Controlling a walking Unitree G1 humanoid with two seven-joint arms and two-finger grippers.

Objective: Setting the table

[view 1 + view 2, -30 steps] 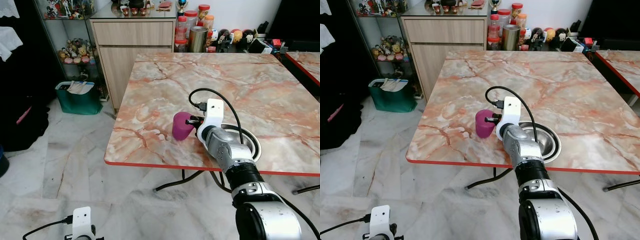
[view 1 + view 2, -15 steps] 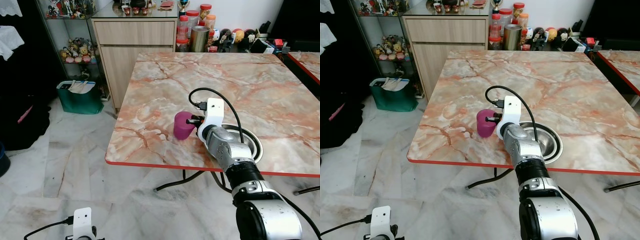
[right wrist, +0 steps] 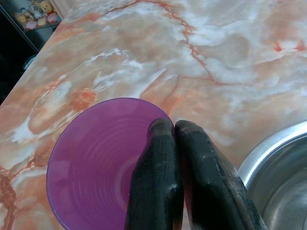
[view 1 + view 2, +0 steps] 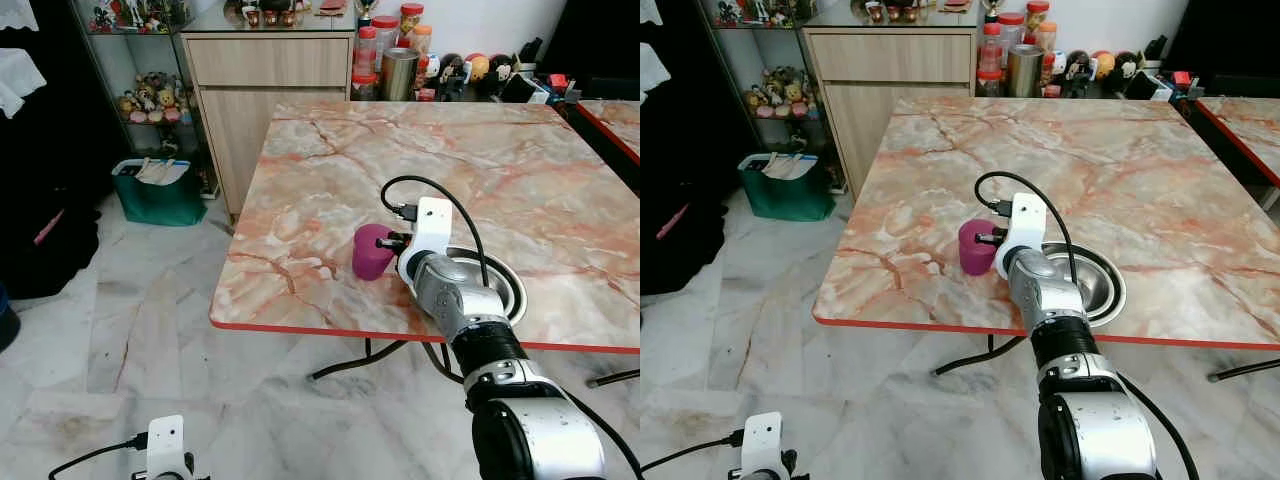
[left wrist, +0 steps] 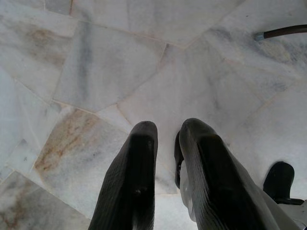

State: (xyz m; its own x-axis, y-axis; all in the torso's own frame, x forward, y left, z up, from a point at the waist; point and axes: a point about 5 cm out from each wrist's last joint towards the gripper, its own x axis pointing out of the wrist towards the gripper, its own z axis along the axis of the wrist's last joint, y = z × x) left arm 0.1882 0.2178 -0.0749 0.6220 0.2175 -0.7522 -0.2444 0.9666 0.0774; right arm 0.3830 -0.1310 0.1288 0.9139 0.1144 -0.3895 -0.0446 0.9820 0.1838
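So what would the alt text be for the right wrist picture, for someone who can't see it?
The right gripper pinches the rim of a purple cup, one black finger inside it. The cup sits on an orange-veined marble table, beside a steel bowl.

My right hand [image 3: 175, 132] pinches the purple cup [image 4: 371, 250] rim; the steel bowl [image 4: 500, 290] crowds its right, while the table [image 4: 500, 170] lies open beyond.

marble floor [image 4: 150, 330], wooden cabinet [image 4: 265, 90], perhaps toys
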